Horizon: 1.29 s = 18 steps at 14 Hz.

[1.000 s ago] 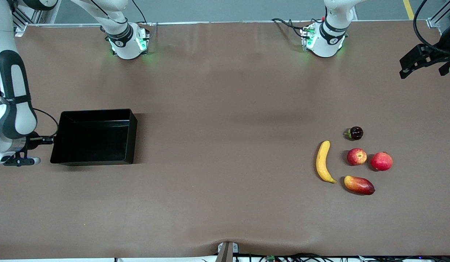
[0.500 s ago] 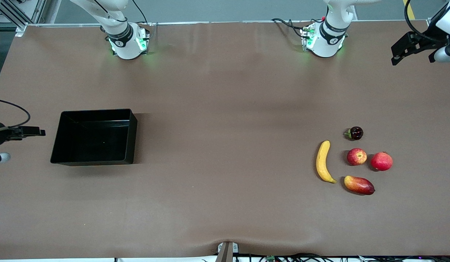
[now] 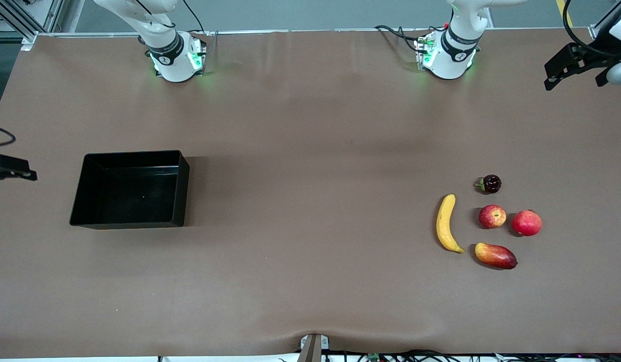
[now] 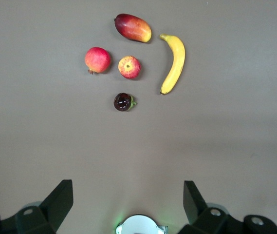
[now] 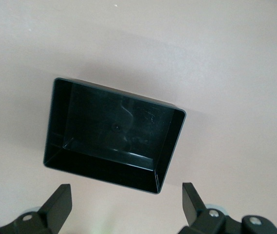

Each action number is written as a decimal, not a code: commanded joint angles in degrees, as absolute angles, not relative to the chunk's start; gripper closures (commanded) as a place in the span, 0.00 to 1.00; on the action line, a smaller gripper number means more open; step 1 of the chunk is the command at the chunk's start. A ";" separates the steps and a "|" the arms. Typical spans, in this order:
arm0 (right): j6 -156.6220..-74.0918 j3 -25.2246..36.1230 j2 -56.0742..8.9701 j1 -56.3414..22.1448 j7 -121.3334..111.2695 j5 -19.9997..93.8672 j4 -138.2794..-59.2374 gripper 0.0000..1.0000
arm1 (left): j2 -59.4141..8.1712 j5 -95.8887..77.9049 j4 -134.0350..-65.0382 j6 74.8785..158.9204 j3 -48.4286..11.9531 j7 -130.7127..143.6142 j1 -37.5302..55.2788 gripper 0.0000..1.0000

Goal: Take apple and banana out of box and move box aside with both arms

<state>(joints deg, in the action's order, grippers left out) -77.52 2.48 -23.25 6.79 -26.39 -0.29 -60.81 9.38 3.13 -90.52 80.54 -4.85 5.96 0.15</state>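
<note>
Tray [image 3: 131, 221] empty, banana [image 3: 445, 222], apple [image 3: 492, 216] apart

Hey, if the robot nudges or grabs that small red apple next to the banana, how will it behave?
The apple looks round, so a nudge would probably roll it toward the banana or the pomegranate beside it. Its skin looks smooth and shiny, so it may slip. It likely stays rigid when squeezed.

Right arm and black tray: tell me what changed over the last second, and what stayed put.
The right gripper drew off the black tray's rim at the right arm's end of the table, open and empty, now nearly out of the front view. The left gripper shifted slightly sideways, open. The tray, banana, apple and other fruits did not move.
</note>
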 commanded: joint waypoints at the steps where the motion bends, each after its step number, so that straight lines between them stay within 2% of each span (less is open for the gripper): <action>1: -74.98 2.46 -18.73 6.76 -27.16 -0.80 -61.26 0.00 | 8.26 2.81 -88.06 80.33 -3.87 5.01 -0.52 0.00; 2: -71.40 2.46 -15.33 7.03 -26.90 -0.36 -62.04 0.00 | 8.09 2.29 -87.98 80.33 -3.78 4.84 -1.66 0.00; 6: -69.88 2.11 -9.69 2.82 -14.99 -0.35 -68.79 0.00 | 7.03 2.90 -87.36 80.33 -3.78 3.18 -1.93 0.00; 10: -77.67 2.11 2.25 1.67 -12.66 0.35 -85.91 0.00 | 7.82 1.93 -88.68 80.42 -3.78 2.11 -3.60 0.00; 11: -78.30 1.94 3.76 1.41 -12.66 0.53 -87.87 0.00 | 7.82 2.02 -89.03 80.42 -3.78 1.67 -3.69 0.00; 16: -76.47 0.27 3.87 -0.96 7.00 0.70 -87.54 0.00 | 8.79 3.08 -89.47 79.37 -4.04 1.23 -5.10 0.00; 18: -76.90 0.52 3.69 -0.44 7.65 0.79 -87.45 0.00 | 8.62 3.86 -89.30 79.01 -4.30 1.58 -5.01 0.00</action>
<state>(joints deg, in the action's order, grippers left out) -76.03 0.27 2.38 -0.45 4.83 0.34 -85.75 7.68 3.15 -88.99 79.92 -3.75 2.23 -4.65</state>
